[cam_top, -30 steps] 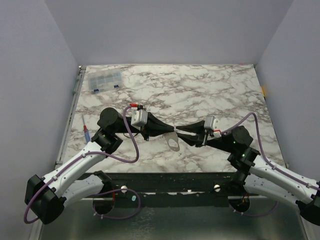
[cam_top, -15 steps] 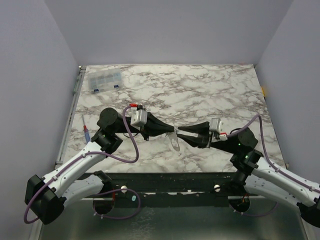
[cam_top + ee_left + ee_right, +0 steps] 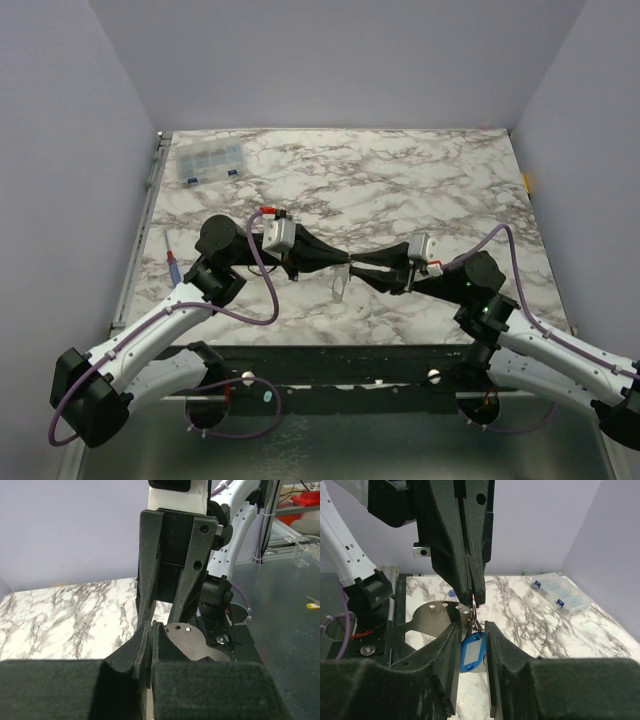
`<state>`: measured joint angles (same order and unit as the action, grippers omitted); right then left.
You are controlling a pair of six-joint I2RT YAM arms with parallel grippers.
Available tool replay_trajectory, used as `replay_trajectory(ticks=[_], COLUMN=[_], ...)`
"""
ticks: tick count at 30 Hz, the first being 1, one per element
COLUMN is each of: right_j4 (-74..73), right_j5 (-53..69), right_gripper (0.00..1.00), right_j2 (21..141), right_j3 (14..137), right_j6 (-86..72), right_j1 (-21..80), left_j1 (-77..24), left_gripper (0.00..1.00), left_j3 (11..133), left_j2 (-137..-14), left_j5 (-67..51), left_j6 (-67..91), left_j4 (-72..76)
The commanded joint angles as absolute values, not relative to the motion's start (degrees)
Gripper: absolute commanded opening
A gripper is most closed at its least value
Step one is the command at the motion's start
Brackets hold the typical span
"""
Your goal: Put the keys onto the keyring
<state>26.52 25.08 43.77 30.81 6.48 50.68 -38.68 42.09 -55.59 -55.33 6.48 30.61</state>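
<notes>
- Far left of the bench (image 3: 400, 180), seen from the top: clear compartment box (image 3: 210, 160) at the far corner, with the screwdriver (image 3: 172, 262) nearer, beside the left arm. Both lie well apart from the work.
- Left end effector (image 3: 343, 262): pressed together, raised above the bench near its middle. The right wrist view shows the thin wire of the keyring (image 3: 474, 622) coming out from between its tips, so I read it as pinching the ring.
- Keyring: held in the air between the two arms, with its blue tag (image 3: 472, 654) hanging below the ring.
- Right end effector (image 3: 357, 267): meets the left one tip to tip. Its fingers (image 3: 451, 645) stand partly apart with the tag between them. I cannot tell whether they clamp it.
- Progress, as a judgement: the ring has been picked up and presented, which is the early part. I cannot make out any keys for certain, on the ring or on the bench, so the threading looks undone.
- View differences: the top view gives the layout, but the ring is only a pale sliver below the tips. The right wrist view alone shows the tag and the wire.
- The left wrist view hides the ring behind its own pads and shows a flat grey plate (image 3: 187, 640) with holes. I cannot tell whether that is a key or a bracket.
</notes>
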Motion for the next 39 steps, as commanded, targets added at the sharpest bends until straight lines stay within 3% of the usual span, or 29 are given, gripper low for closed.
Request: replay_trajectory(ticks=[1, 7, 17, 28, 29, 33, 36, 37, 39], right_j4=[28.5, 28.7, 29.1, 27.4, 26.5, 19.6, 15.1, 13.6, 11.1], right_j5=[25.8, 25.5, 26.2, 23.8, 23.3, 20.0, 17.0, 15.9, 13.7], right_gripper=[0.31, 0.27, 0.07, 0.01, 0.01, 0.01, 0.01, 0.01, 0.01], right_j2=[43.6, 43.3, 43.8, 41.2, 41.3, 42.8, 43.9, 44.1, 44.6], right_j3=[32.0, 32.4, 32.4, 32.6, 33.0, 35.9, 37.4, 37.8, 38.6], right_j6=[6.9, 7.4, 8.1, 9.1, 9.3, 9.5, 9.4, 9.4, 9.2], right_j1=[51.0, 51.0, 51.0, 51.0, 51.0, 51.0, 51.0, 51.0, 51.0], left_j1=[-38.4, -38.4, -38.4, -38.4, -38.4, -38.4, -38.2, -38.2, -38.2], left_gripper=[0.0, 0.0, 0.0, 0.0, 0.06, 0.49, 0.61, 0.78, 0.96], left_j3=[41.4, 41.3, 41.0, 40.0, 40.0, 39.6, 39.5, 39.5, 39.7], left_j2=[-55.8, -55.9, -56.1, -56.2, -56.2, -55.7, -54.6, -54.2, -53.7], left_j5=[-57.0, -57.1, -57.4, -57.2, -56.8, -54.2, -52.2, -51.6, -50.4], left_j6=[7.0, 7.1, 7.3, 7.3, 7.3, 6.9, 5.8, 5.5, 4.9], left_j4=[32.9, 33.0, 33.1, 33.0, 33.0, 32.8, 31.8, 31.5, 30.8])
